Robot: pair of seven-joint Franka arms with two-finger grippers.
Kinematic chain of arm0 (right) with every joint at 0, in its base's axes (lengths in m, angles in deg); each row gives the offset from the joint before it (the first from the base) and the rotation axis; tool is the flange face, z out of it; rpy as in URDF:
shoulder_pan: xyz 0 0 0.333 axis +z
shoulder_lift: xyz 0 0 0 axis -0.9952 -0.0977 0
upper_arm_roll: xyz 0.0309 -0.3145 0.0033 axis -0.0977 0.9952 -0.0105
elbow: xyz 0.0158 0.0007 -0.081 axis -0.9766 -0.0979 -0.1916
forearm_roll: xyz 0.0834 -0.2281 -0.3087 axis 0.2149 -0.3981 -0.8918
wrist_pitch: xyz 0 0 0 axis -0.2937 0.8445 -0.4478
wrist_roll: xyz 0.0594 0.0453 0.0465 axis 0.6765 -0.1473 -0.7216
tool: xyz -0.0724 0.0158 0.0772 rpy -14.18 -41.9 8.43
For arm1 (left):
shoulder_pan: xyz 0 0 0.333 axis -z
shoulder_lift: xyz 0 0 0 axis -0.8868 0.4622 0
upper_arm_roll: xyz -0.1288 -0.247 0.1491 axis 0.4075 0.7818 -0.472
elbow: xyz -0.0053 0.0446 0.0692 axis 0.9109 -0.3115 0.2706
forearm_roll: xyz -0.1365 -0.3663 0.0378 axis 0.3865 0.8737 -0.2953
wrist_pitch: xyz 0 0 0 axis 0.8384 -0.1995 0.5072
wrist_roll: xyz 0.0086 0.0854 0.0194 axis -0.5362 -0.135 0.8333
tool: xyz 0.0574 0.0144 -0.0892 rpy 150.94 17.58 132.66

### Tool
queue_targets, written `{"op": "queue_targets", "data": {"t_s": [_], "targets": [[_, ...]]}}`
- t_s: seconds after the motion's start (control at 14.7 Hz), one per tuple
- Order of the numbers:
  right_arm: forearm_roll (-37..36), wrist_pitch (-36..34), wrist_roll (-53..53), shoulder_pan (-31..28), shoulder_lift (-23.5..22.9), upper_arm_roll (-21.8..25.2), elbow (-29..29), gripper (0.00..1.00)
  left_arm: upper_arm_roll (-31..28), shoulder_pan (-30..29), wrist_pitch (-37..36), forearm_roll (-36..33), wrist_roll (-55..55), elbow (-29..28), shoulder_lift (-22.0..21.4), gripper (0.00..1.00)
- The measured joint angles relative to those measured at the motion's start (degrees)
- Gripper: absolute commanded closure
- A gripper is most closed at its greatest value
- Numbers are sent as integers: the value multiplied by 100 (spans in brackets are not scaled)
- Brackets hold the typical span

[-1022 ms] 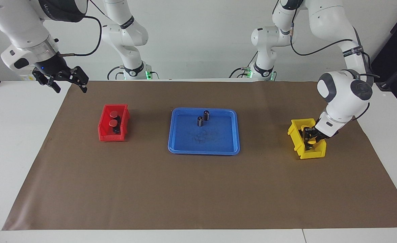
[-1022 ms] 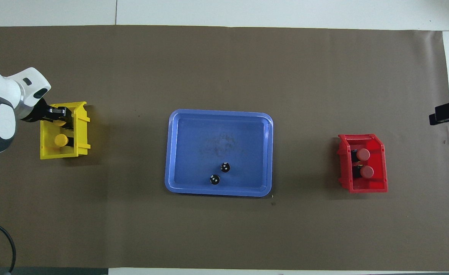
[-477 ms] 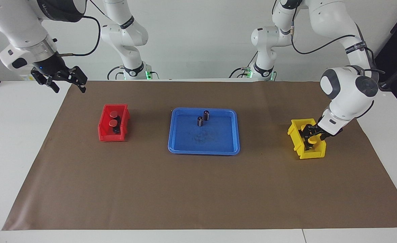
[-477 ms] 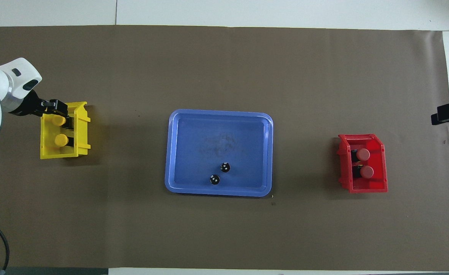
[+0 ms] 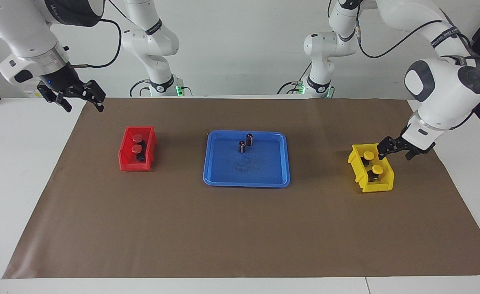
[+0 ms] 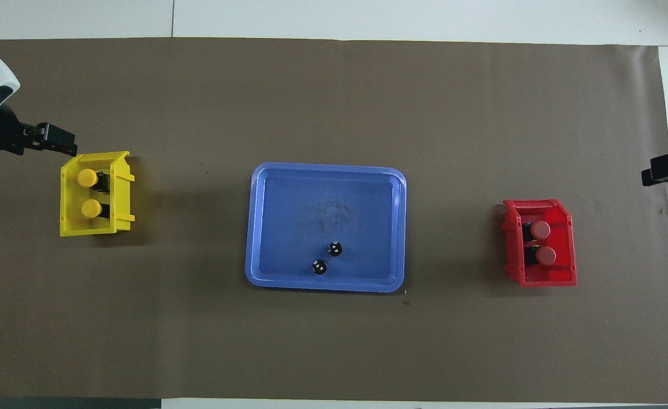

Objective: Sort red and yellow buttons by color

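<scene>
2 yellow buttons in yellow bin, blue tray

Below the raised left gripper two buttons sit in a bin, toward the right arm's end from it lies a tray holding two cylinders, then another bin with two buttons.

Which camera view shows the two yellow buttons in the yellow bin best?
The overhead view: both yellow buttons show their full round caps inside the yellow bin. The facing view shows them slantwise and smaller.
</scene>
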Motion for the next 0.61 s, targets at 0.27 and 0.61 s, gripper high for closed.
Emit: {"op": "queue_targets", "data": {"t_s": [0.27, 0.61], "targets": [[0, -10, 0, 0, 0, 0, 1, 0, 7, 20, -844, 108, 1, 447, -315, 0], [-1, -18, -1, 0, 0, 0, 2, 0, 34, 25, -1421, 123, 1, 465, -936, 0]]}}
